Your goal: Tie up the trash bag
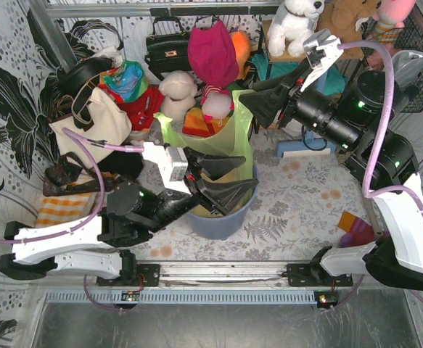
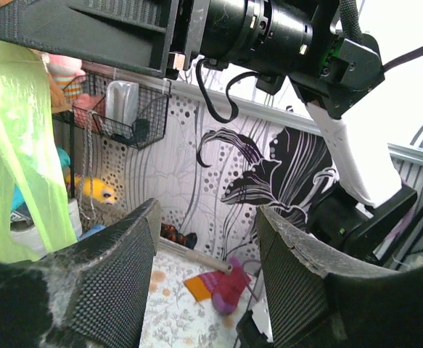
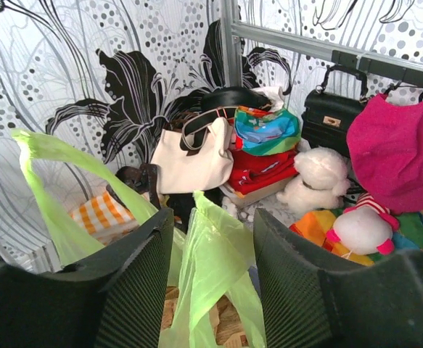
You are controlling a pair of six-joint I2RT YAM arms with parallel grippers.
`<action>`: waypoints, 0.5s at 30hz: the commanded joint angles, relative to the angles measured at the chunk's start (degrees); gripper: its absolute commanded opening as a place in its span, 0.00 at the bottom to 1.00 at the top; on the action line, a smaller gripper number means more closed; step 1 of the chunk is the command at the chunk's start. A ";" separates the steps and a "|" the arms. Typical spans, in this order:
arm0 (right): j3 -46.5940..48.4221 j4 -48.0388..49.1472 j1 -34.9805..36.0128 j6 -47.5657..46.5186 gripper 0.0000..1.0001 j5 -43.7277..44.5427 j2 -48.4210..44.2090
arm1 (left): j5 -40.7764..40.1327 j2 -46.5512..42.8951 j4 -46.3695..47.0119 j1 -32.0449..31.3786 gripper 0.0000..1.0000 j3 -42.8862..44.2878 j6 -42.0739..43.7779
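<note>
The trash bag (image 1: 222, 141) is thin light-green plastic and lines a round blue-grey bin (image 1: 222, 217) at the table's middle. Its top flaps stand up. My right gripper (image 1: 249, 107) is at the bag's upper right corner. In the right wrist view this gripper (image 3: 212, 225) is open, with an upright flap of the bag (image 3: 215, 261) standing loose between the fingers; crumpled brown paper (image 3: 229, 326) shows below. My left gripper (image 1: 249, 175) hovers over the bin's mouth. It is open (image 2: 207, 217) with nothing between its fingers, and the bag (image 2: 15, 145) hangs to its left.
A cream tote bag (image 1: 88, 119), a black handbag (image 1: 167, 47), soft toys (image 1: 178, 90) and a magenta hat (image 1: 212, 51) crowd the back. A pink and orange sock (image 1: 356, 228) lies at the right, near my right arm's base. A wire basket (image 1: 421, 65) hangs at the back right.
</note>
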 commanded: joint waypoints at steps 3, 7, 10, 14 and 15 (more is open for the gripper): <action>3.01 -2.01 -0.03 -3.60 0.49 2.98 1.42 | -3.38 0.18 19.86 -0.54 0.64 -5.61 6.62; 3.16 -2.09 -0.02 -4.00 0.29 2.78 1.79 | -5.77 0.99 21.99 -0.52 0.64 -6.11 8.99; 2.70 -1.54 -0.02 -3.93 0.17 1.64 1.78 | -6.99 1.60 24.61 -0.49 0.64 -6.46 10.97; 2.23 -0.81 -0.02 -3.13 0.00 0.69 1.44 | -11.61 3.17 26.67 -0.54 0.64 -4.87 14.42; 1.91 -0.34 -0.02 -2.76 0.00 0.41 1.13 | -12.89 3.65 27.47 -0.55 0.64 -4.59 15.51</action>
